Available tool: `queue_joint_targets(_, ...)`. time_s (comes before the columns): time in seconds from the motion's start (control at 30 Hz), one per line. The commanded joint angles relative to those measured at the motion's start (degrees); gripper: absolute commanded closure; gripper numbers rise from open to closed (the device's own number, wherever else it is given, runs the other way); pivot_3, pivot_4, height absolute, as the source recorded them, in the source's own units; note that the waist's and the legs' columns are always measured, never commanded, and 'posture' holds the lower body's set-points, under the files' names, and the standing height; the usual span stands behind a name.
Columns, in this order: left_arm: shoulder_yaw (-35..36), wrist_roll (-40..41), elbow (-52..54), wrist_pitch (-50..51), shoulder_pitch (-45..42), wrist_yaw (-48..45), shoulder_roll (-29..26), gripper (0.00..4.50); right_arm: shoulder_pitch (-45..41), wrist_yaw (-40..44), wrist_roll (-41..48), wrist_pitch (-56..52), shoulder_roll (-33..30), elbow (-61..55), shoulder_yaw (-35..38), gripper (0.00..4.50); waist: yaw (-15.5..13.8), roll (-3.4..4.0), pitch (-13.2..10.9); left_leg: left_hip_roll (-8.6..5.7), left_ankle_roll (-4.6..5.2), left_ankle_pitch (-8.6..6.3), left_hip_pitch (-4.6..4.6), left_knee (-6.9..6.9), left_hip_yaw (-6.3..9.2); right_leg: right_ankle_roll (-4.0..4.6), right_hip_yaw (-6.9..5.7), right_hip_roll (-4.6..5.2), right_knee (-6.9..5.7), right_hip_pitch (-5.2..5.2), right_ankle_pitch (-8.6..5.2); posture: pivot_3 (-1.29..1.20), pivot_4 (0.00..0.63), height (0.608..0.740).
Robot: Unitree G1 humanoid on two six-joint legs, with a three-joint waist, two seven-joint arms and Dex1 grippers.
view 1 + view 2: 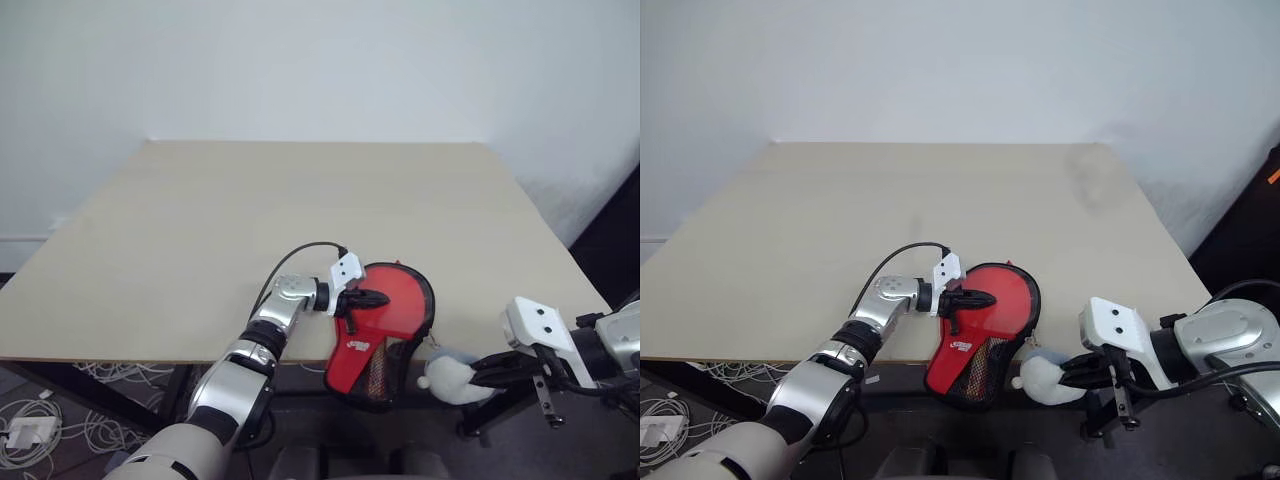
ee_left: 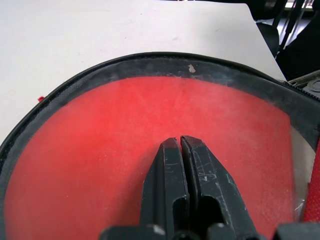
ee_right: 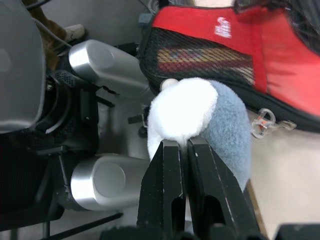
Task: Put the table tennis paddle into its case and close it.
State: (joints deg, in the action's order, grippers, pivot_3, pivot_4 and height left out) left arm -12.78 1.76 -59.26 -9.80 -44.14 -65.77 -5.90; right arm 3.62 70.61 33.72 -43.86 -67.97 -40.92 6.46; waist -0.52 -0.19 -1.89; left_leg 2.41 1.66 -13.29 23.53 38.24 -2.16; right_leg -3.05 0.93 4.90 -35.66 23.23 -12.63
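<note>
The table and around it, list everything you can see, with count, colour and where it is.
table: one, pale beige, fills the middle of the head views.
case: one, red and black with mesh, at the table's near edge, handle end overhanging.
table tennis paddle: one, its striped handle seen through the mesh.
plush toy: one, white and grey-blue, off the near edge, right of the case.
cables: white, on the floor, lower left.
left gripper: shut, black, resting on the case's red face.
right gripper: black, shut on the plush toy.

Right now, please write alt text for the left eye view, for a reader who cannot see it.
The left gripper, shut, rests on the red case at the near edge of a pale table. To the right, the right gripper holds a white-and-grey plush charm.
</note>
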Motion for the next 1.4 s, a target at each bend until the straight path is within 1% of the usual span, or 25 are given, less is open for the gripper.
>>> queue_joint_targets(0.03,-1.0,-2.2,-2.5,1.0,0.5,-0.3,-0.1,4.50,0.8,0.1,3.2,-0.3,0.3,-4.6,-0.9,4.48,0.0,0.00,0.0,0.00,0.00,0.00,0.00,0.00,0.00,0.00,0.00,0.00,0.00,0.00,0.00,0.00,0.000,0.740)
queue_joint_targets(0.2,-0.9,-2.6,-2.9,1.1,0.1,-0.6,-0.1,4.50,0.6,-1.2,3.4,-0.3,1.0,-8.1,-5.3,4.48,0.0,-0.03,0.0,0.01,0.00,-0.01,0.00,0.01,0.00,0.00,0.00,0.00,0.00,0.01,0.00,0.00,0.000,0.740)
queue_joint_targets(0.33,-0.9,-2.7,-2.4,1.4,0.1,-1.3,-0.1,4.50,-0.4,-2.0,2.1,0.3,1.7,-11.0,-10.8,4.48,0.0,-0.08,0.0,0.03,0.00,-0.03,0.00,0.02,0.03,0.00,-0.04,0.00,0.00,0.02,-0.01,0.00,0.000,0.740)
queue_joint_targets(0.47,-0.9,-2.7,-1.9,1.9,0.2,-1.6,-0.2,4.50,-3.2,-3.3,1.8,-0.2,3.2,-12.7,-15.4,4.48,0.0,-0.10,0.1,0.03,-0.01,-0.03,0.00,0.03,0.02,-0.01,-0.04,0.00,0.00,0.02,-0.01,0.00,0.000,0.740)
queue_joint_targets(0.57,-0.9,-2.6,-0.9,2.7,0.4,-2.1,-0.3,4.50,-3.9,-3.8,-0.3,0.6,3.5,-14.6,-19.9,4.48,0.0,-0.20,0.1,0.05,-0.01,-0.04,0.00,0.03,0.02,0.00,-0.05,-0.02,0.00,0.05,-0.01,0.00,0.000,0.740)
queue_joint_targets(0.7,-1.0,-2.5,0.2,3.7,0.5,-2.8,-0.4,4.50,-2.7,-4.4,-2.5,1.6,2.9,-16.0,-22.8,4.48,0.0,-0.39,0.1,0.06,-0.02,-0.08,0.02,0.04,0.01,-0.01,-0.05,-0.01,0.00,0.06,-0.02,0.00,0.000,0.740)
queue_joint_targets(0.83,-1.1,-2.4,1.0,4.6,0.4,-3.1,-0.3,4.50,-2.4,-5.0,-2.8,1.4,3.2,-17.8,-24.4,4.48,0.0,-0.46,0.1,0.07,-0.02,-0.08,0.02,0.04,0.01,-0.01,-0.05,-0.01,0.00,0.07,-0.02,0.00,0.000,0.740)
queue_joint_targets(0.97,-0.8,-2.2,0.9,5.2,-0.3,-2.5,0.4,4.50,-7.2,-8.1,-0.8,-1.8,8.1,-18.7,-27.1,4.48,0.1,-0.63,0.1,0.09,-0.02,-0.08,0.00,0.04,0.00,-0.01,-0.06,-0.02,-0.01,0.06,-0.02,0.00,0.000,0.740)
queue_joint_targets(1.13,0.1,-1.9,0.5,5.4,-0.9,-0.5,1.3,4.50,-15.3,-11.9,-0.2,-6.6,15.0,-15.1,-29.0,4.48,-0.1,-0.74,0.2,0.10,-0.01,-0.08,0.02,0.06,0.02,-0.01,-0.09,-0.03,-0.01,0.07,-0.02,0.00,0.000,0.740)
queue_joint_targets(1.23,0.6,-1.7,0.3,5.4,-1.1,0.5,1.8,4.50,-16.4,-13.0,-0.5,-8.0,16.0,-15.2,-30.3,4.48,-0.1,-0.76,0.2,0.09,0.02,-0.09,0.05,0.09,0.01,0.00,-0.09,0.00,-0.01,0.04,-0.01,0.00,0.000,0.740)
queue_joint_targets(1.33,1.2,-1.7,-0.2,5.0,-1.3,1.7,2.2,4.50,-15.8,-13.9,-1.0,-8.2,15.7,-15.3,-30.8,4.48,-0.1,-0.78,0.2,0.09,0.02,-0.10,0.05,0.09,0.01,0.00,-0.09,0.00,-0.01,0.05,-0.01,0.00,0.000,0.740)
queue_joint_targets(1.37,1.5,-1.6,-0.2,4.8,-1.3,2.0,2.2,4.50,-15.7,-14.7,-1.2,-8.6,15.5,-14.8,-30.2,4.00,-0.1,-0.77,0.2,0.09,0.02,-0.10,0.05,0.09,0.01,0.00,-0.10,0.00,-0.02,0.05,-0.01,0.00,0.000,0.740)
queue_joint_targets(1.4,1.8,-1.5,-0.3,4.7,-1.4,2.5,2.1,4.50,-15.6,-15.5,-1.6,-8.9,15.4,-14.1,-29.4,3.79,-0.1,-0.77,0.2,0.09,0.02,-0.10,0.05,0.09,0.01,0.00,-0.09,0.00,-0.02,0.05,-0.01,0.00,0.000,0.740)
